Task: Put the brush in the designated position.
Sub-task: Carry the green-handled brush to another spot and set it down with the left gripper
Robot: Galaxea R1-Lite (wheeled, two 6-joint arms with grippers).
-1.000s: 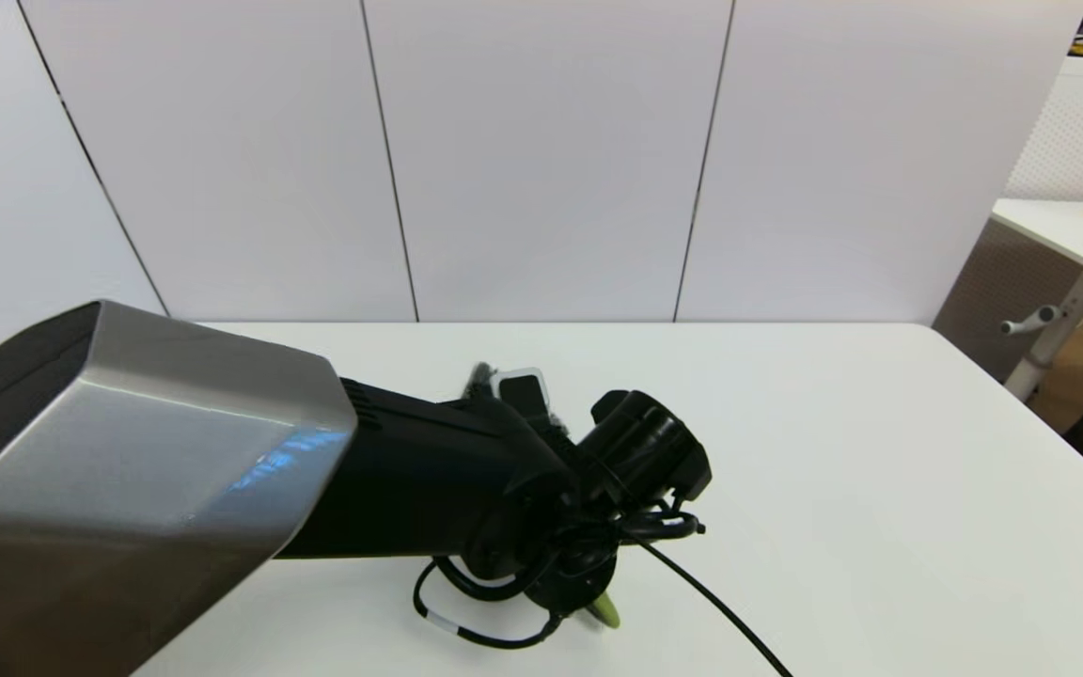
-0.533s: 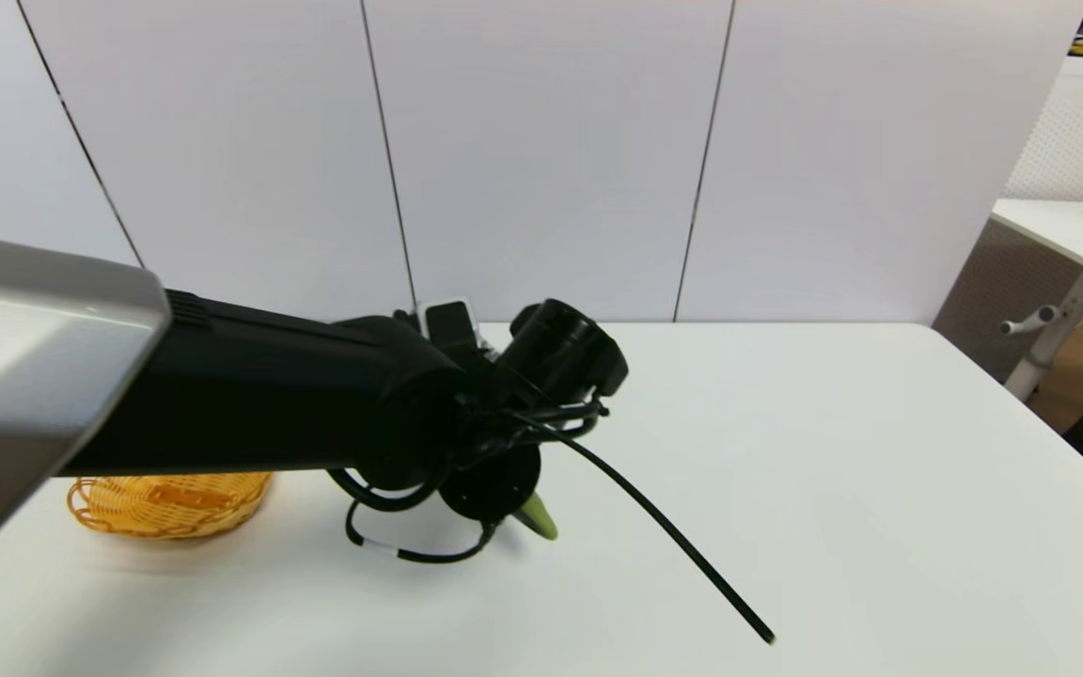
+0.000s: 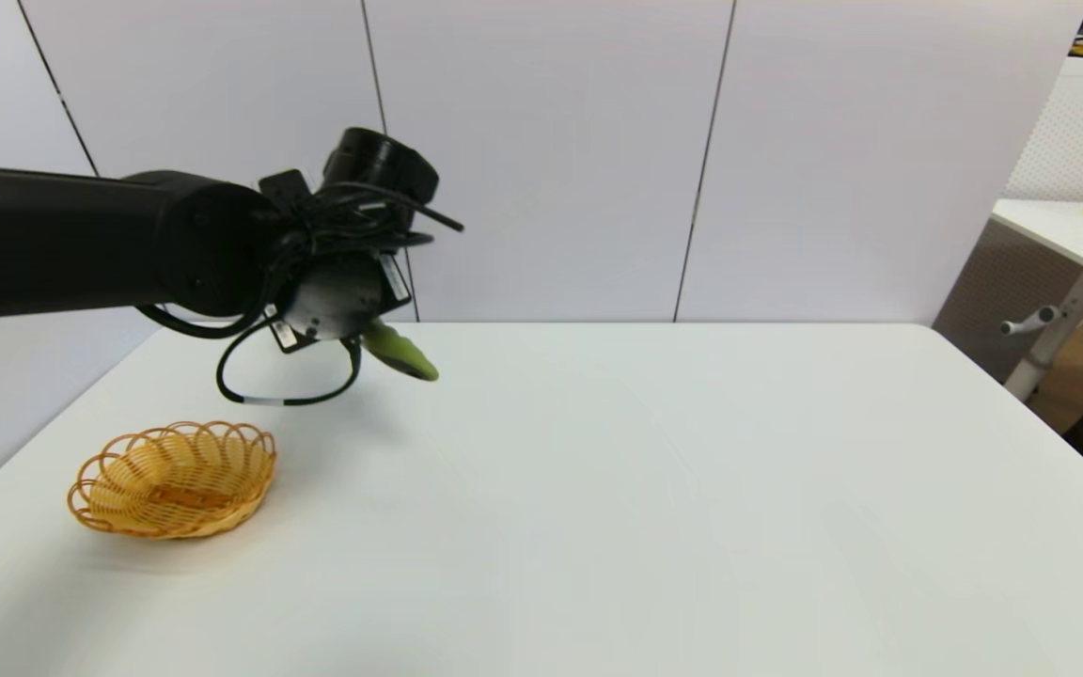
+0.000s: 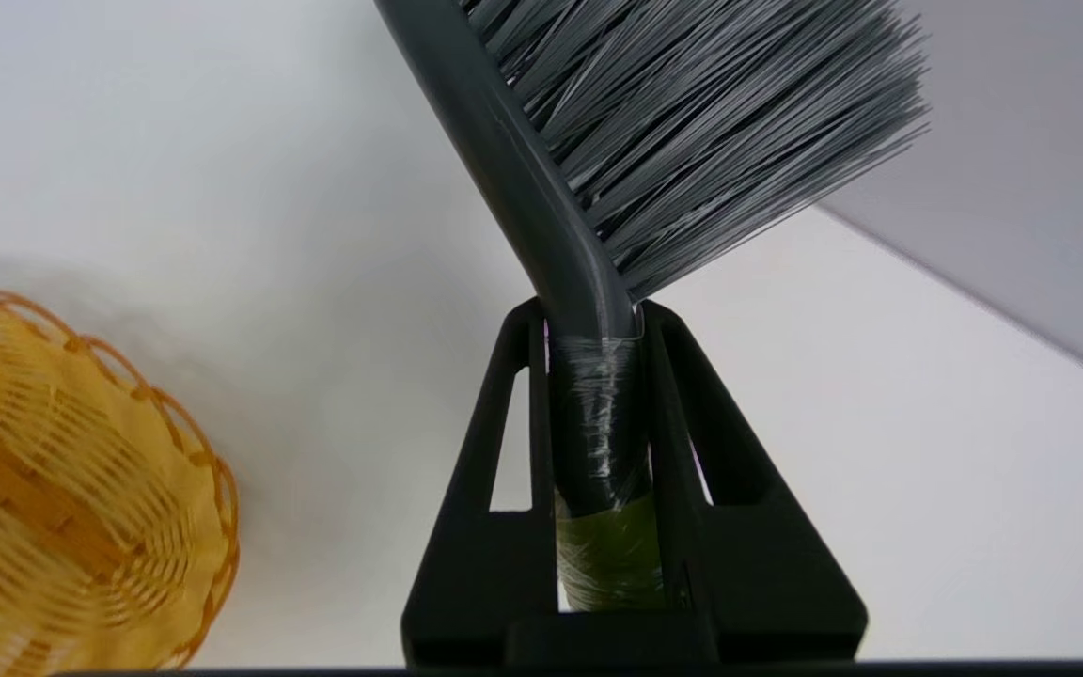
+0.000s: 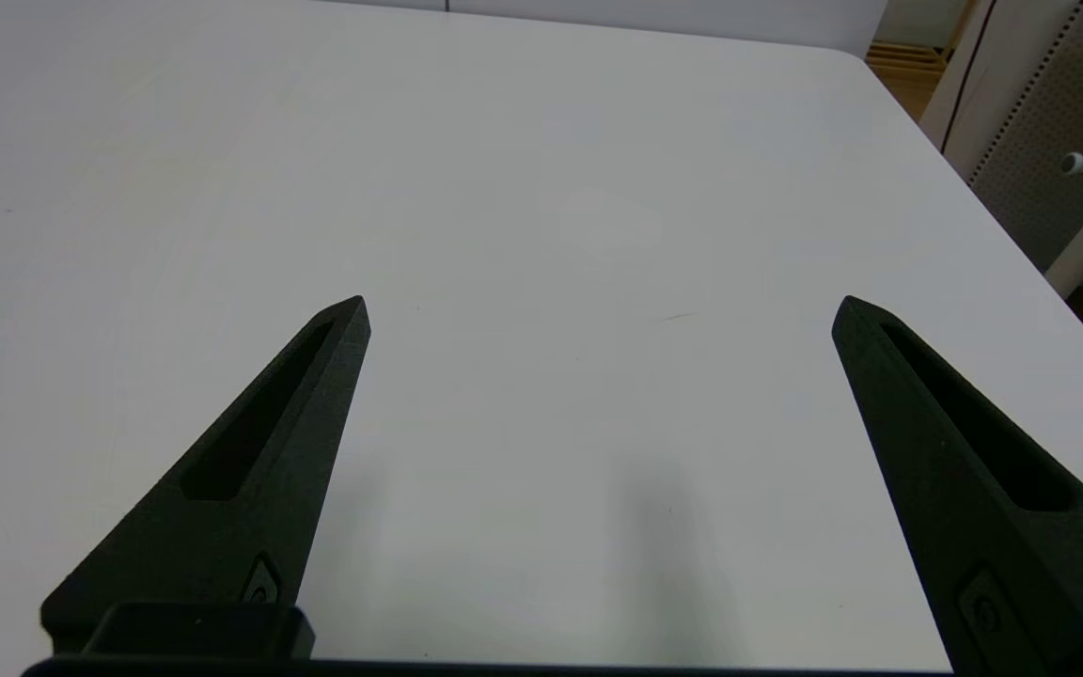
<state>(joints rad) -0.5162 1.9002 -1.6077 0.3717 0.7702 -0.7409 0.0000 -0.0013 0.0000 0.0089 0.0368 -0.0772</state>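
My left gripper (image 4: 593, 310) is shut on the brush (image 4: 692, 122), pinching its grey neck just below the dark head. The grey bristles fan out past the fingertips. In the head view the left wrist (image 3: 335, 291) hangs high above the table's far left part and hides the fingers. Only the lime-green handle end (image 3: 400, 353) pokes out beneath it. The brush is well clear of the white tabletop (image 3: 645, 489), which carries no mark. My right gripper (image 5: 598, 310) stands open over bare table, holding nothing.
An orange woven wicker basket (image 3: 175, 480) sits on the table's near left; its rim also shows as the basket (image 4: 81, 489) in the left wrist view. A second table (image 3: 1077, 235) stands off to the right.
The left arm has risen and swung to the left with the brush, from low over the table's middle to high near the back wall. The basket has come into view.
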